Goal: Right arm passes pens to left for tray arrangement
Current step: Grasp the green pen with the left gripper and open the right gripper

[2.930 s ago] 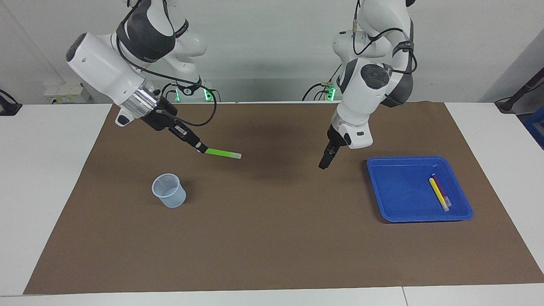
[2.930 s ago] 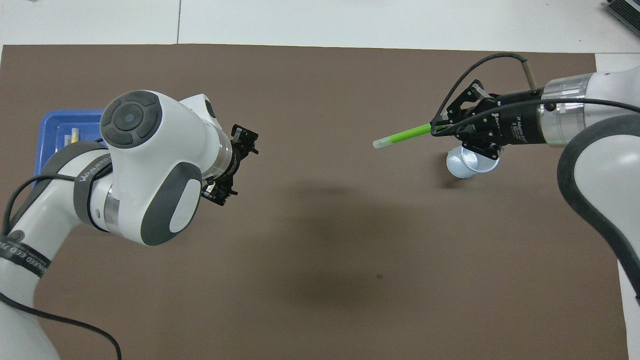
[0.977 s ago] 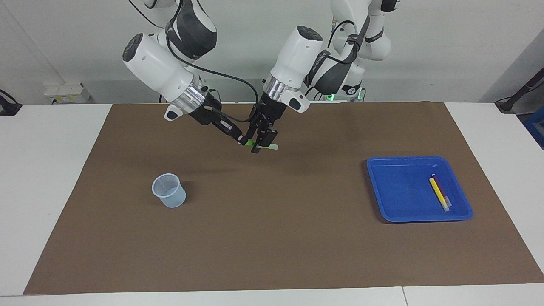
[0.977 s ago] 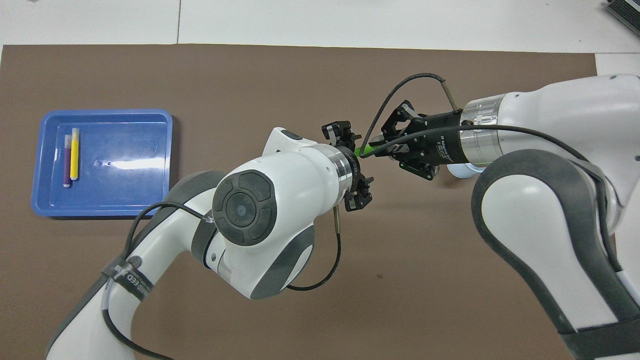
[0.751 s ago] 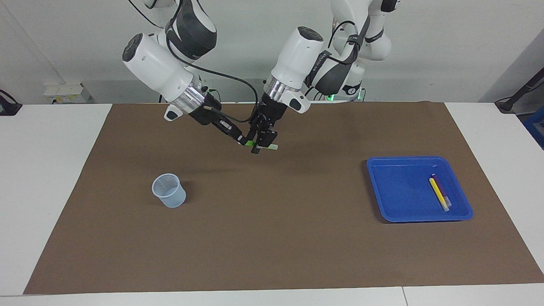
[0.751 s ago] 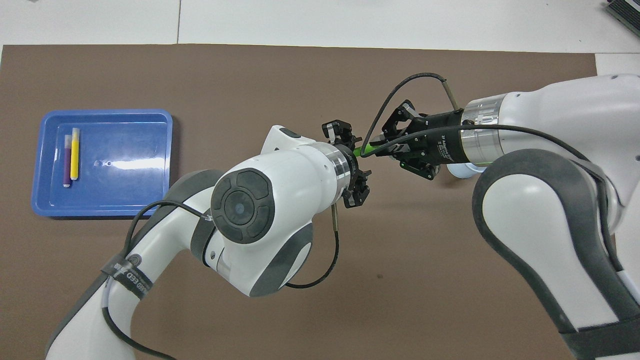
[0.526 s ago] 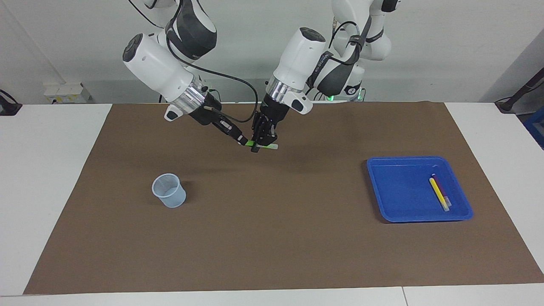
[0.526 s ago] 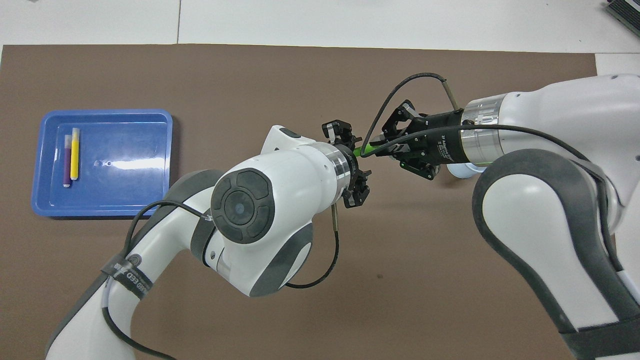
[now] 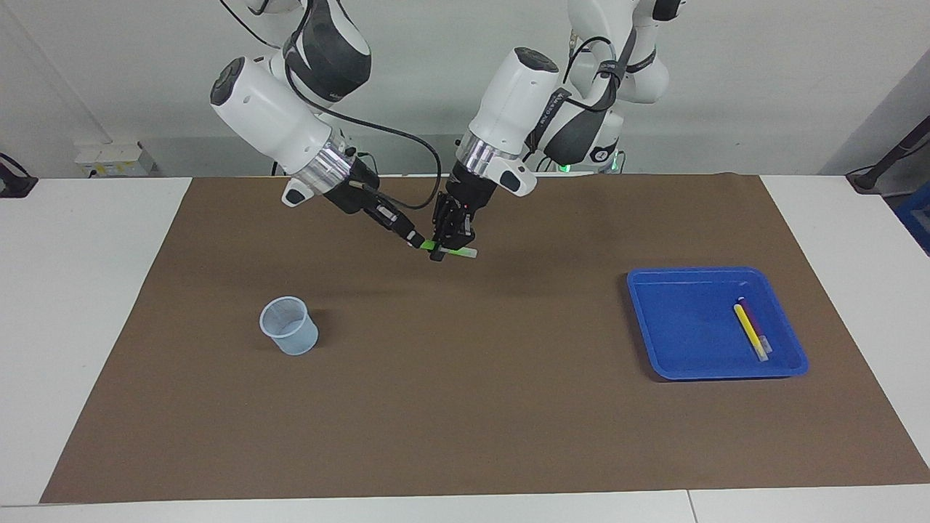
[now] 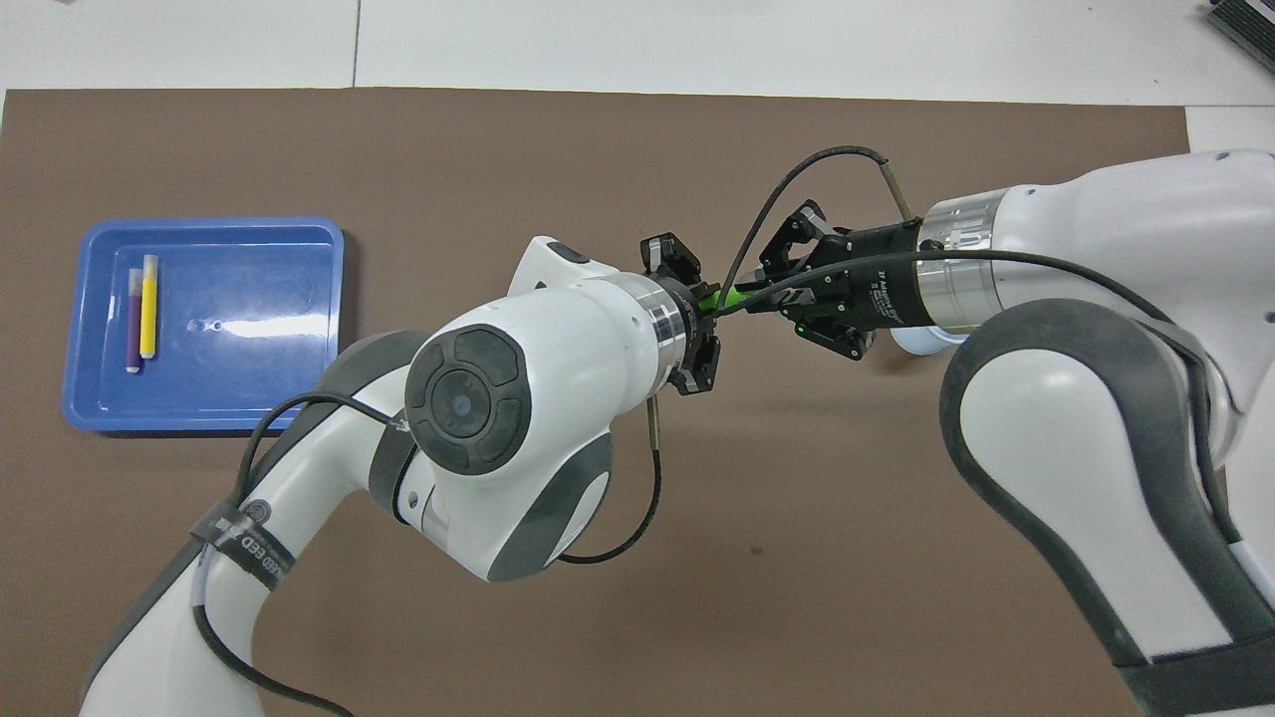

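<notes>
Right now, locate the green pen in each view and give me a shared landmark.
Facing view: green pen sits top centre, in the air over the brown mat, clamped between both pincers.
Overhead view: only a short green stretch shows mid-frame between the two wrists.
Shared landmark: the blue tray at the left arm's end.

The tray (image 9: 676, 349) looks like glossy blue plastic, its floor throwing back a bright streak of light. The cup (image 9: 289, 326) is thin, translucent, milky plastic. A matt brown mat (image 9: 465, 436), papery or felt-like, covers the smooth white table (image 9: 73, 305). Both arms have glossy white shells with dark matt joints; the right arm (image 9: 272, 131) carries a shiny metal wrist ring. The green pen (image 9: 454, 251) looks like smooth plastic.
</notes>
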`<move>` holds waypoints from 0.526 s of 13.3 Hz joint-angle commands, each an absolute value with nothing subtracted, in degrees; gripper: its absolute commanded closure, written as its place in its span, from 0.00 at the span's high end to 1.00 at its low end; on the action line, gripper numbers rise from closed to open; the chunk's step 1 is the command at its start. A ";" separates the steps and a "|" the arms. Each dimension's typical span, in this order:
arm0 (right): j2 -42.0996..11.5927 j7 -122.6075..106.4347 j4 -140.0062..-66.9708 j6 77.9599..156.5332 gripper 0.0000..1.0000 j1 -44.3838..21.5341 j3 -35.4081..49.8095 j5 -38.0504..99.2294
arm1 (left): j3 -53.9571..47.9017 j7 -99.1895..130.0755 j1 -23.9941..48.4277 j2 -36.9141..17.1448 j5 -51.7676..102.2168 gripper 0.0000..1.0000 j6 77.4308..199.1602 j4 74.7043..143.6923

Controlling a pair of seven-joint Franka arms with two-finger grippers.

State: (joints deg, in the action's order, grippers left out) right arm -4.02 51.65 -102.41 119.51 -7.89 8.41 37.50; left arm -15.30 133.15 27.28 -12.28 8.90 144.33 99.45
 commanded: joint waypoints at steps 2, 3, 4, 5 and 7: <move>-2.72 51.50 -103.62 120.32 0.33 -7.38 8.44 37.97 | -15.29 131.05 27.69 -12.04 8.53 0.00 143.97 99.40; -2.81 51.33 -103.62 120.32 0.59 -7.30 8.44 37.71 | -15.29 130.26 27.69 -12.04 8.53 0.00 143.88 99.40; -2.90 51.24 -103.36 120.15 0.79 -7.29 8.44 37.53 | -15.29 128.25 27.60 -12.04 8.53 0.00 143.09 99.40; -3.07 51.24 -103.01 119.89 0.96 -7.03 8.44 37.53 | -15.29 126.32 27.25 -11.87 8.53 0.00 142.13 99.14; -3.25 50.80 -101.87 117.97 1.00 -6.16 8.09 35.35 | -15.21 122.81 27.07 -11.17 8.61 0.00 139.15 98.96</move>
State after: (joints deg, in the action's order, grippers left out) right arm -3.94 51.59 -102.27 119.48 -7.62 8.06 36.95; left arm -15.43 126.17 27.36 -12.22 8.83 142.60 99.34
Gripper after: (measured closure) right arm 0.185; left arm 0.819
